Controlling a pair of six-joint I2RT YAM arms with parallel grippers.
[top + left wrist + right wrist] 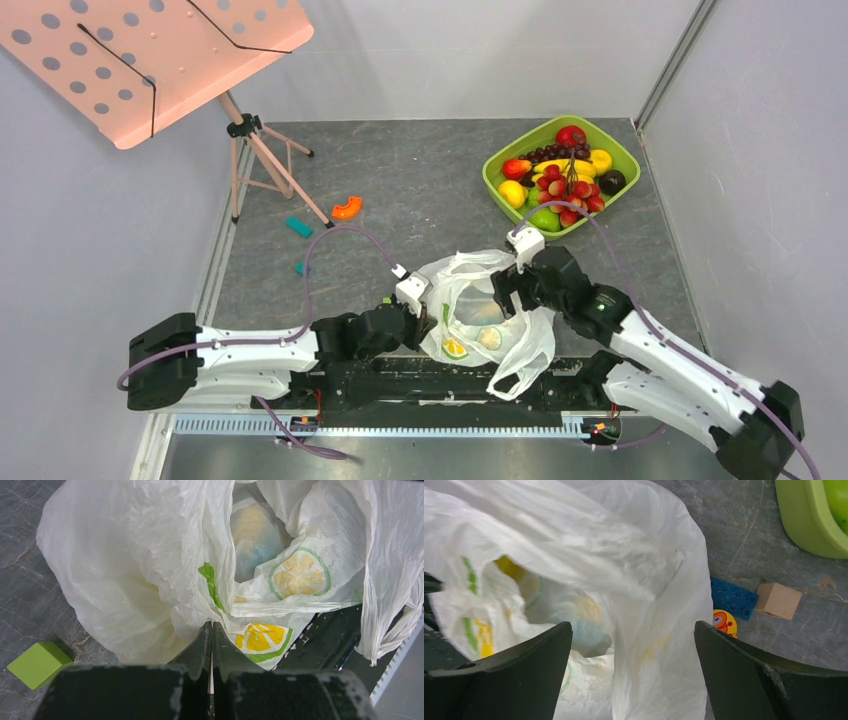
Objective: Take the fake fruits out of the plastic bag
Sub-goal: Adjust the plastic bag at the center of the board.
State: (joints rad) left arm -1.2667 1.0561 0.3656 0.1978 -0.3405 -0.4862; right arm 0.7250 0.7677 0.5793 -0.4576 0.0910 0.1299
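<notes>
Position: the plastic bag (455, 285) lies crumpled at 6 o'clock on the table (420, 170), its mouth turned up between the two arms.

Left gripper (211, 628): at the bag's 9 o'clock, fingers pressed together with a fold of the film pinched between them. Judged purpose: to anchor that side, so that the mouth gapes and the bag does not drag when something is pulled out.

Right gripper (633, 627): over the bag's 2 o'clock edge, fingers spread wide, only loose film beneath them. It grips nothing.

Contents: a pale round piece (252, 532) sits inside the bag, seen down the mouth from the left wrist. Other fake fruits (570, 190) are heaped in the green tray (497, 162) at 1 o'clock, well apart from the bag.

Assessment: emptying looks part done, and the spread gripper appears placed to reach into the mouth for the pale piece
</notes>
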